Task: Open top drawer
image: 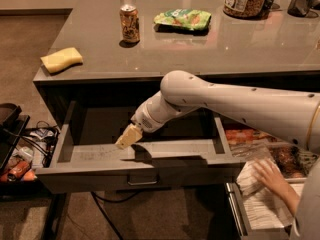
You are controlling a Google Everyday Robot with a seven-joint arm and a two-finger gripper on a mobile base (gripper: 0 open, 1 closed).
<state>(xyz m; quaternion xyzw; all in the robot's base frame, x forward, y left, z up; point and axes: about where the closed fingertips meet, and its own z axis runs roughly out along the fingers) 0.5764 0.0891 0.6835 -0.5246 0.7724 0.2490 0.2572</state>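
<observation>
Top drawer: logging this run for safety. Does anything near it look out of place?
Yes: a person's hand rests on white packets in the neighbouring drawer, right beside the robot's arm. The top drawer stands open; the gripper hangs inside it.

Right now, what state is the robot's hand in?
Hand: mostly open and still opening, holding nothing, reaching down inside the open top drawer, just behind its front panel.
</observation>
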